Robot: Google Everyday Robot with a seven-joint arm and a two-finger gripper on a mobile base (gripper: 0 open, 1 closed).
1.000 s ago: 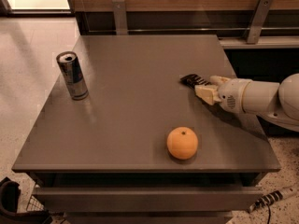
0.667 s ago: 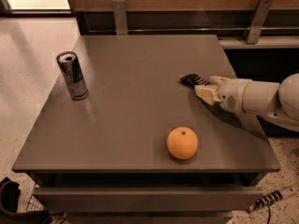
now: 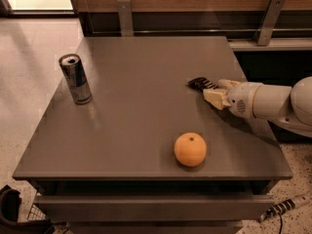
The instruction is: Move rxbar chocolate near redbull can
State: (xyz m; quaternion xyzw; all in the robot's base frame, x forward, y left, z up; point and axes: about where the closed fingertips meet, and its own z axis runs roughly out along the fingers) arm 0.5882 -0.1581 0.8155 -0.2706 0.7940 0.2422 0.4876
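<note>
The rxbar [image 3: 199, 84] lies flat on the table [image 3: 141, 111], its dark end sticking out just left of my claw [image 3: 210, 89] and touching the claw's tip. I cannot tell whether the claw is closed on it or only set around it.

Far to the left of my claw, near the table's left edge, the can [image 3: 76, 79] stands upright, well apart from the rxbar. Between the can and my claw the tabletop is a wide stretch of open grey surface.

The orange [image 3: 190, 149] sits left of my claw and nearer the front, close to the table's front edge and apart from both rxbar and can.

My claw hangs low over the right part of the table, with my arm lying across the right edge. Beyond the claw the top runs open to the rear edge.
</note>
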